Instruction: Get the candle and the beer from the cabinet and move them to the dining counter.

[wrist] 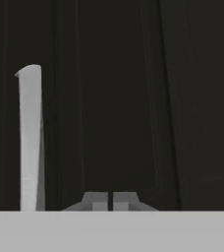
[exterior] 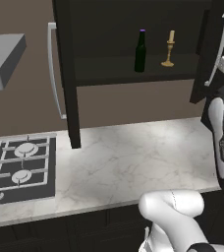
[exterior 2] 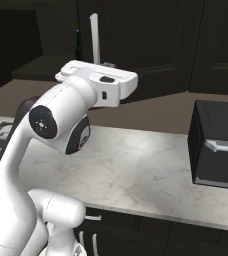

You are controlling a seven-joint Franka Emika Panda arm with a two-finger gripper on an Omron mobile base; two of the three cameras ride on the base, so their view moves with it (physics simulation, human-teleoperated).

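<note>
We are parked at the marble worktop [exterior: 128,157], and above it the cabinet [exterior: 133,54] stands with both doors swung open. On its shelf we see the beer [exterior: 140,51], upright, dark glass with a purple cap, sitting toward the middle of the shelf. Just beside it, toward the shelf's right end, stands the candle [exterior: 169,49], also upright on its flared base, a small gap between the two. Both sit back from the shelf's front edge.

The left door shows its long silver handle [exterior: 55,74] edge-on, hanging over the worktop's left part near the gas hob [exterior: 18,167], which lies at the worktop's left edge. The right door's handle [exterior: 219,47] runs down just above our arm's white wrist.

From the hand camera, we look straight at dark cabinet panelling, with a pale vertical bar handle [wrist: 29,138] rising on the left of that picture. Our gripper [wrist: 110,201] sits at the bottom there, its two tips pressed together with barely a sliver between them, clenched on nothing; the bar stands well apart from the tips.

In the right base view, the arm bends across the worktop, and a dark box-like appliance [exterior 2: 218,145] rests at the worktop's right end.
</note>
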